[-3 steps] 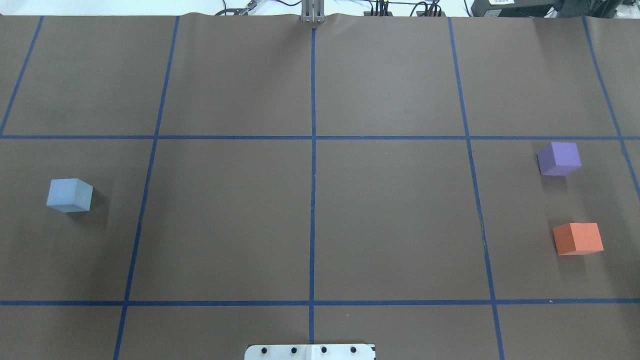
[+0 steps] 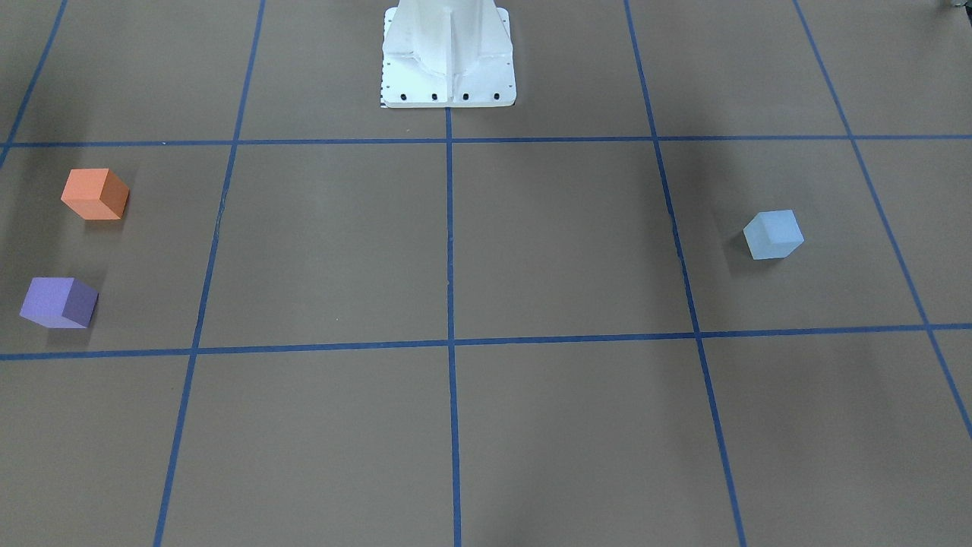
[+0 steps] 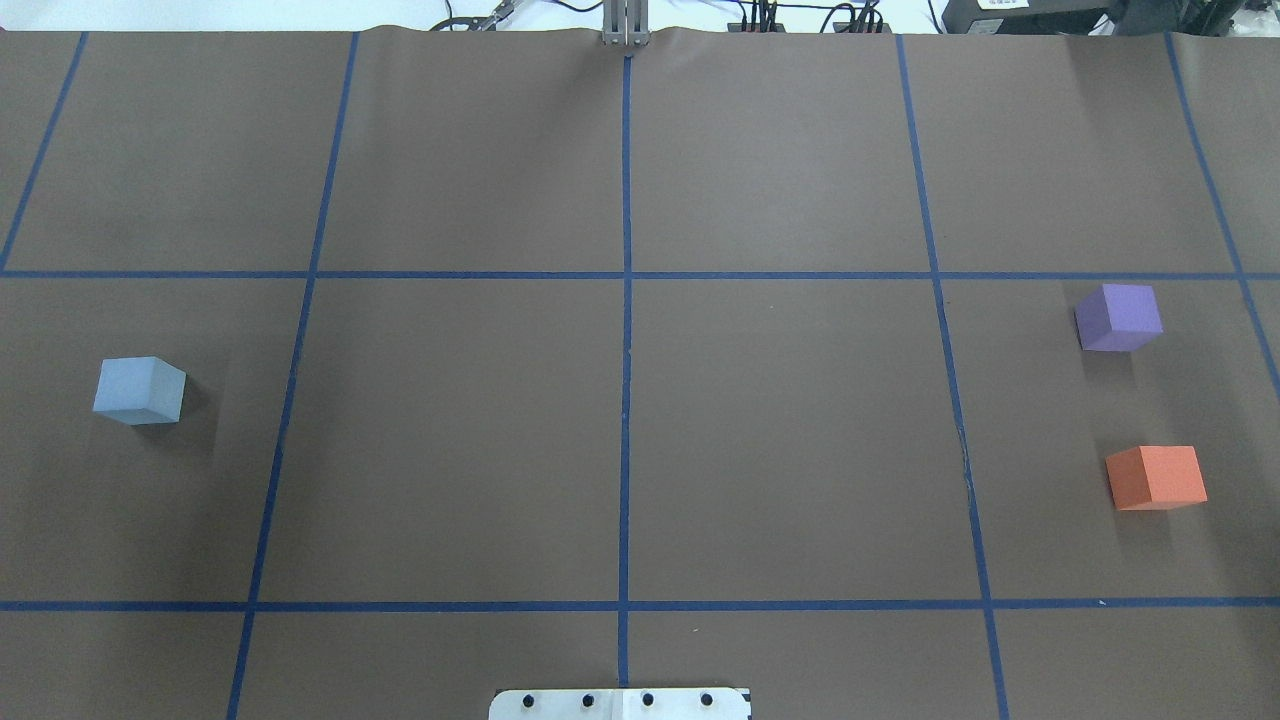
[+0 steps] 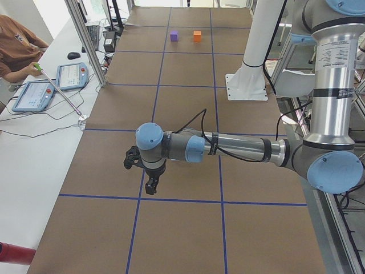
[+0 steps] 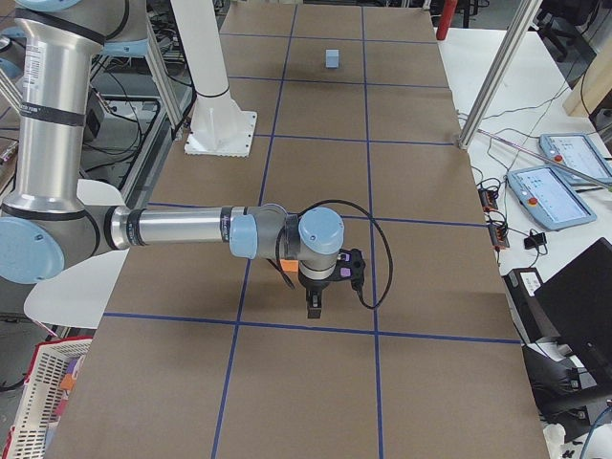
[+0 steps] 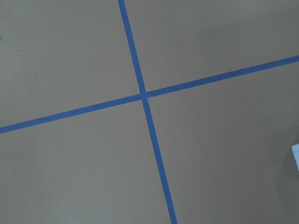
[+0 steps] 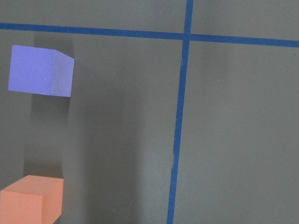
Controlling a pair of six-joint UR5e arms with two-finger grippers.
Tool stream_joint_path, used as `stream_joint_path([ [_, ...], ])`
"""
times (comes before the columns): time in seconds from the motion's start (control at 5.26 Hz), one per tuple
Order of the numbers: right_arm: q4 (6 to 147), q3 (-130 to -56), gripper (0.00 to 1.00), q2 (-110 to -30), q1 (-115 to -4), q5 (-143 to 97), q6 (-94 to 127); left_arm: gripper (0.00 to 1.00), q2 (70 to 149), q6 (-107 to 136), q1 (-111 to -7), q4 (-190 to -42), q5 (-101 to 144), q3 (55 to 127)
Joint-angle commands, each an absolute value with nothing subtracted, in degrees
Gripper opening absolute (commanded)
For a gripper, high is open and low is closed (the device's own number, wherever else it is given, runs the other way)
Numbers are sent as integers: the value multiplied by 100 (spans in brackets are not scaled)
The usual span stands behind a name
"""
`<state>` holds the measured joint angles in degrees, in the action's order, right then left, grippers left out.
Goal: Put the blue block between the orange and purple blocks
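The light blue block (image 3: 140,390) sits on the brown table at the overhead view's left; it also shows in the front view (image 2: 773,235). The purple block (image 3: 1119,317) and the orange block (image 3: 1156,477) sit apart at the right, with a gap between them, and both show in the right wrist view (image 7: 41,71) (image 7: 32,198). My left gripper (image 4: 149,185) shows only in the exterior left view, my right gripper (image 5: 314,304) only in the exterior right view. Both hang above the table and I cannot tell if they are open or shut.
Blue tape lines (image 3: 625,330) divide the brown table into squares. The white robot base (image 2: 448,57) stands at the near middle edge. An operator (image 4: 17,48) with tablets sits beside the table in the exterior left view.
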<state>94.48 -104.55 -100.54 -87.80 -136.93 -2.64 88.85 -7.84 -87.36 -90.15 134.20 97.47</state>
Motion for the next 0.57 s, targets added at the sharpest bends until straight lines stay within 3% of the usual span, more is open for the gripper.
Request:
stream_joint_path([
  [0.0,9448,-10485,100,-10046,-8780,-13789,-264,100,8947,-782,-8728,-9166,13473,9992],
  [0.38,9440,-10503,100,-9994,-8780,-13869,-211,100,9086,-765,-8649,-9158,13482,10396],
])
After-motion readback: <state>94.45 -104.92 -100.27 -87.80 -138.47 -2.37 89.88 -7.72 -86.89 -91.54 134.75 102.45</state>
